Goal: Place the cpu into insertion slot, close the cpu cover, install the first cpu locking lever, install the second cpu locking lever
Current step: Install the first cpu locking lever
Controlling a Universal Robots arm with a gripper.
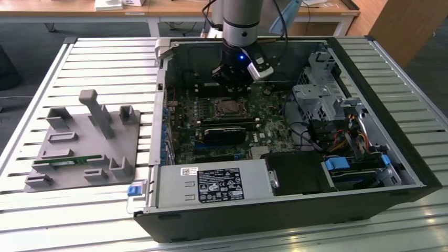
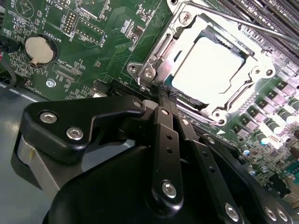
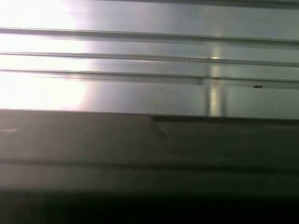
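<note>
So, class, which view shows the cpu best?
The second wrist view: the cpu sits close up, its pale face plain. The exterior view shows it as a tiny square; the first wrist view faces ribbed metal.

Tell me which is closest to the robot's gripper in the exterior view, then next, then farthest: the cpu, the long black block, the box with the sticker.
1. The cpu, right beside the gripper.
2. The long black block, just past the cpu, nearer the camera.
3. The box with the sticker, at the case's near edge.
</note>
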